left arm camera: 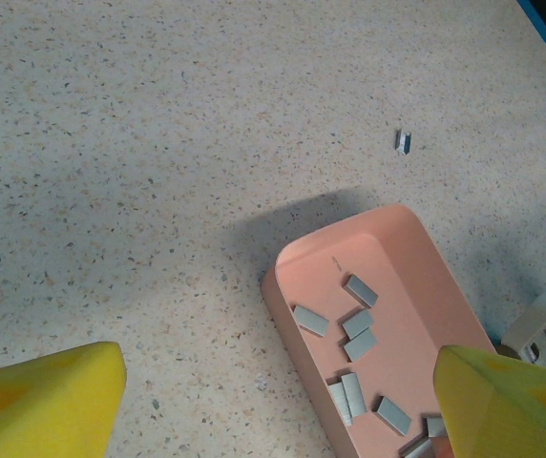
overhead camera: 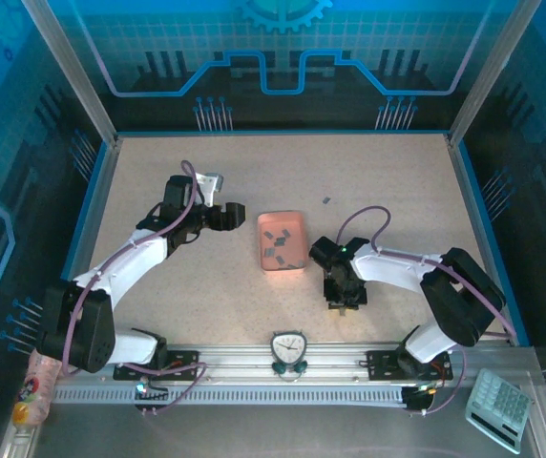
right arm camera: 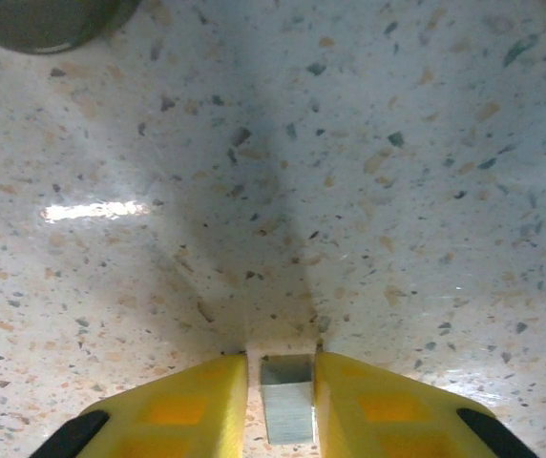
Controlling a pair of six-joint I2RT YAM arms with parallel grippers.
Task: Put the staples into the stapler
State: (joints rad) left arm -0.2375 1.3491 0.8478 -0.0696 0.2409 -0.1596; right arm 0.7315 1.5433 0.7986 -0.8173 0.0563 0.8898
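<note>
Speckled stone-look tabletop (overhead camera: 206, 181): pale beige, flecked all over with dark grey and tan; blue border (overhead camera: 283, 133).
Rounded rectangular plastic tray (overhead camera: 283, 216): plain salmon pink.
Small flat staple strips (left arm camera: 359, 324) in it: dull blue-grey. Stray strip (left arm camera: 404, 141) on the tabletop: same grey.
Left gripper (left arm camera: 278, 355): fingers (left arm camera: 44, 401) bright yellow, shading to orange.
Right gripper (right arm camera: 281, 361): fingers (right arm camera: 187, 405) yellow with orange patches, black at the base; pinched metal strip (right arm camera: 287, 410) between them, shiny silver-grey.
Left arm (overhead camera: 130, 262) and right arm (overhead camera: 397, 269): white shells, black joints, mauve cables (overhead camera: 192, 191).
Back wall (overhead camera: 283, 38): teal-blue, fine grid, lighter blue circuit lines.
</note>
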